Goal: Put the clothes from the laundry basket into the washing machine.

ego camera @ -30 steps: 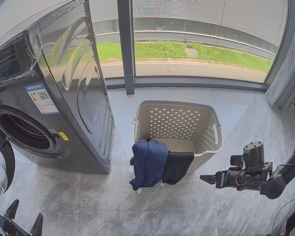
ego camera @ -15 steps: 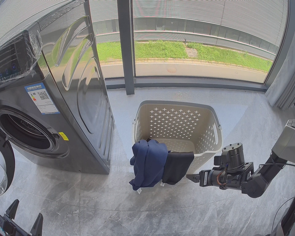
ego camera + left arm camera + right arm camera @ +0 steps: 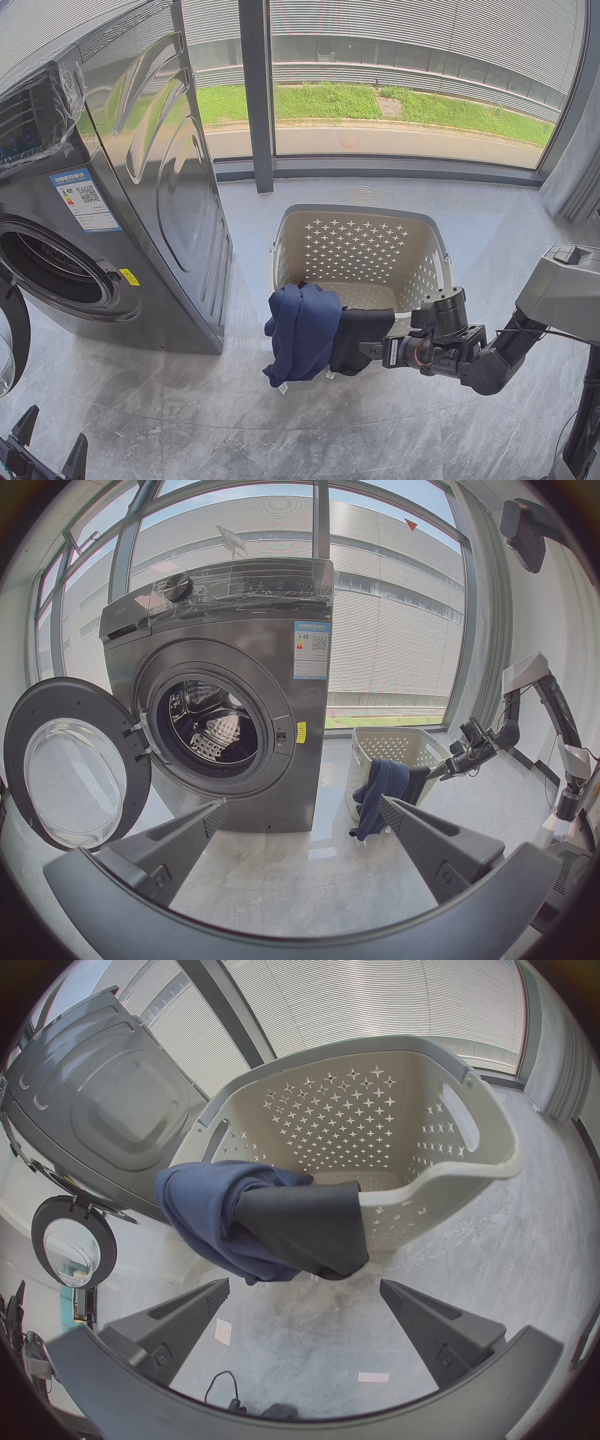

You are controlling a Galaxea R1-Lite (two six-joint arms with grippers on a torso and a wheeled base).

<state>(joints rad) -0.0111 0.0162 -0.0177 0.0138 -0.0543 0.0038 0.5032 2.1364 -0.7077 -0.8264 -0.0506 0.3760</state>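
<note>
washing machine (image 3: 169, 187) glossy metal | laundry basket (image 3: 375, 250) matt plastic | clothes (image 3: 312, 331) soft cloth

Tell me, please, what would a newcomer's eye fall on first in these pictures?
Most striking are the blue garment and the black garment, draped side by side over the near rim of the beige laundry basket. The right gripper, fingers open, points at the black one from beside the basket. To the left stands the washing machine, its round door swung open.

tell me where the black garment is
In the head view the black garment hangs over the front rim of the laundry basket, right of the blue garment, with the right claw close beside it.
</note>
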